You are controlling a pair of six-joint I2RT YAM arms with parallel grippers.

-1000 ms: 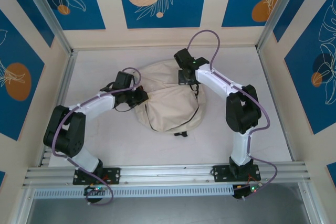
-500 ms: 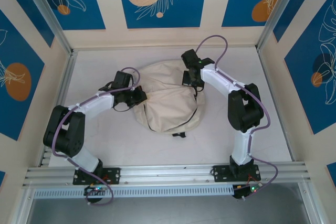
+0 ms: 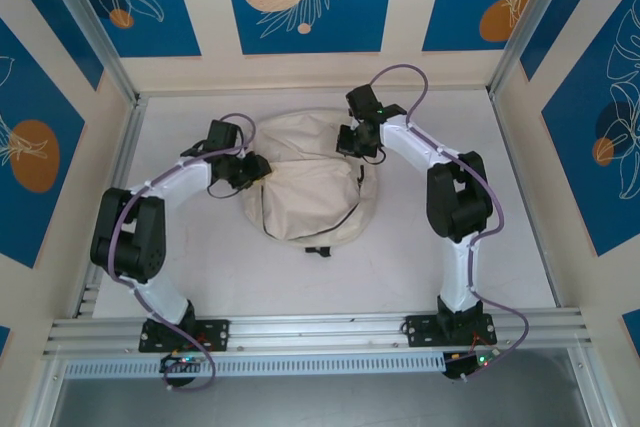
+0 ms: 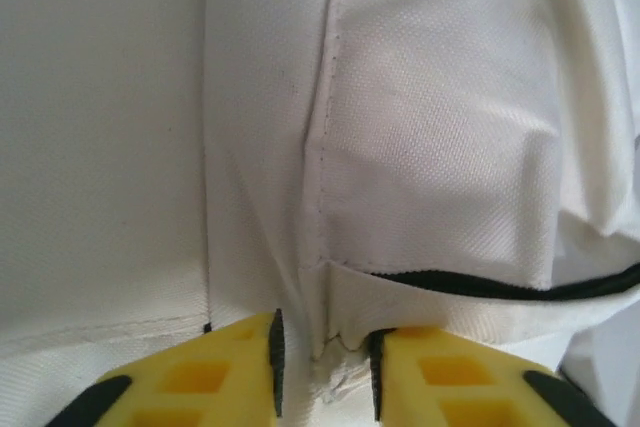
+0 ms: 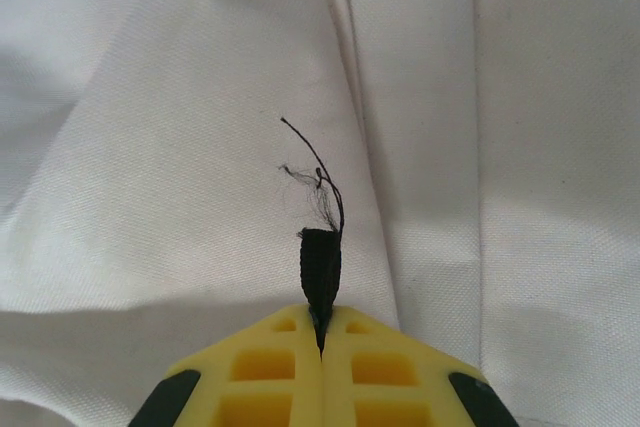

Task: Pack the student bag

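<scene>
Bag (image 3: 310, 192) has been shifted up-left in frame. Left gripper (image 4: 325, 362) just got eased open around the seam, right gripper (image 5: 320, 322) kept pinched on the black tab (image 5: 320, 262). Repositioning's probably done.

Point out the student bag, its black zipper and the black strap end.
student bag (image 3: 305, 197), top external view, middle of its cream fabric.
black zipper (image 4: 500, 290), left wrist view, dark line at lower right.
black strap end (image 5: 320, 267), right wrist view, its woven stub.
</scene>
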